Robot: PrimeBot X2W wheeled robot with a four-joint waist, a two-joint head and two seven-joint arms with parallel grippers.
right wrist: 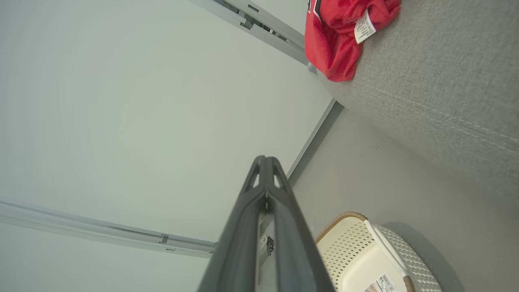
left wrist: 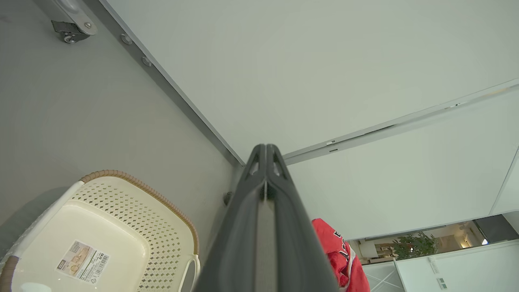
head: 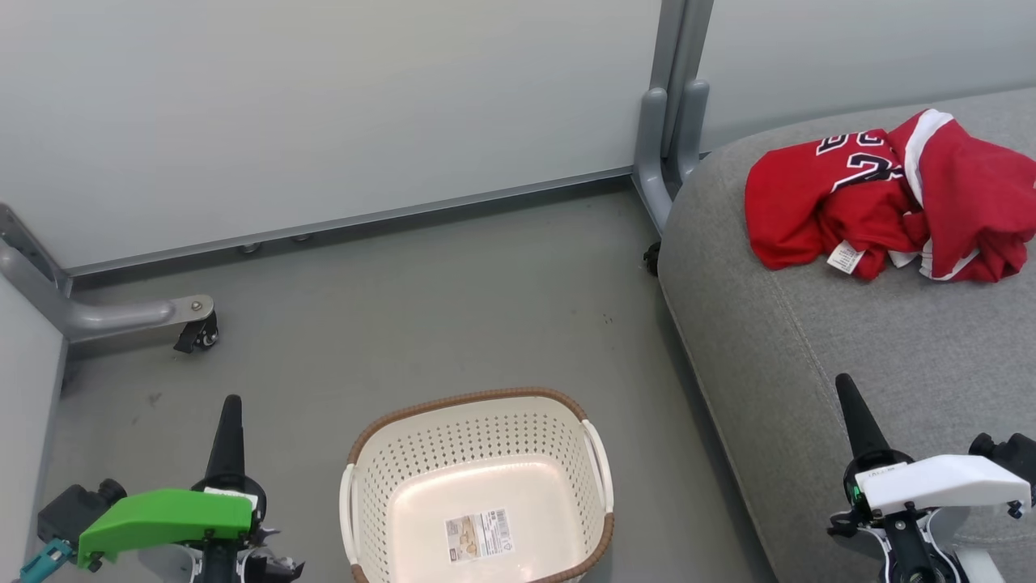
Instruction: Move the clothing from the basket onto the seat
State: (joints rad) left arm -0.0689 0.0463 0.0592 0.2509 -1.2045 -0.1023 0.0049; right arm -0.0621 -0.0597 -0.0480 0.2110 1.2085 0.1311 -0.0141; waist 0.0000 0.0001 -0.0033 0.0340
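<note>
Grey floor bounded by pale partition panels; a metal foot with a black castor rests on it at left.

red clothing, cream basket, grey seat

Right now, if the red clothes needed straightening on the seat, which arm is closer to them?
Right. The right arm is on the seat's side, where the clothing lies; the left arm is over the floor, beyond the empty basket. Both jaws are shut.

Left claw closed, empty; basket lower left holds label only; red clothing right of fingers
</note>
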